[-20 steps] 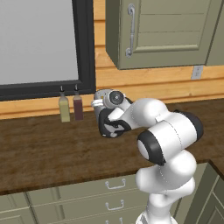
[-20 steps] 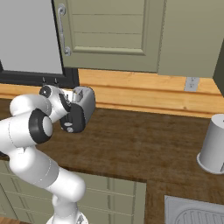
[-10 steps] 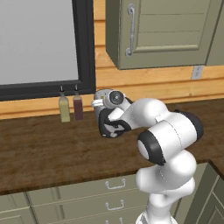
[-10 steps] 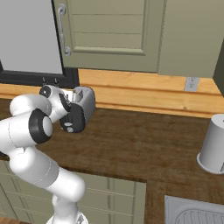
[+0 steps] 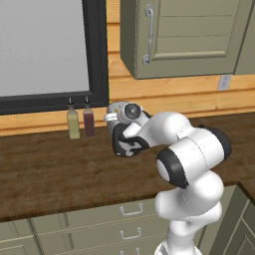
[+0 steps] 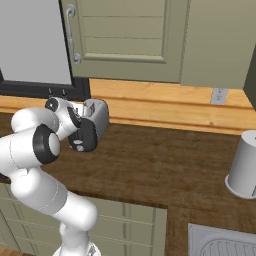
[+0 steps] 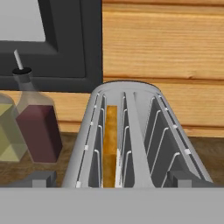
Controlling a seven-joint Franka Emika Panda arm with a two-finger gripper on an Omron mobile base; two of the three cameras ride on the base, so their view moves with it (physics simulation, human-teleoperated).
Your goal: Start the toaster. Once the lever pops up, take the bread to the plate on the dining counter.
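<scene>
The silver toaster point(image 6: 99, 116) stands on the wood counter against the back wall, with its black front panel point(image 6: 86, 135) turned toward me. In the hand view I look down along the toaster point(image 7: 131, 131) at its two slots. The bread point(image 7: 110, 144) sits low in the left slot, showing its orange-brown edge. My gripper point(image 7: 111, 179) is open, its fingertips point(image 7: 41, 178) spread to either side of the toaster's front end, apart from it. My hand point(image 5: 130, 113) hovers just above the front panel point(image 5: 127, 145). I cannot pick out the lever. The plate and the dining counter are out of view.
Two slim bottles point(image 5: 73, 124) point(image 5: 88, 122) stand just left of the toaster, under the dark window frame point(image 5: 94, 50). A grey canister point(image 6: 244, 165) and a sink corner point(image 6: 225, 245) lie far right. A wall cabinet point(image 5: 184, 35) hangs overhead.
</scene>
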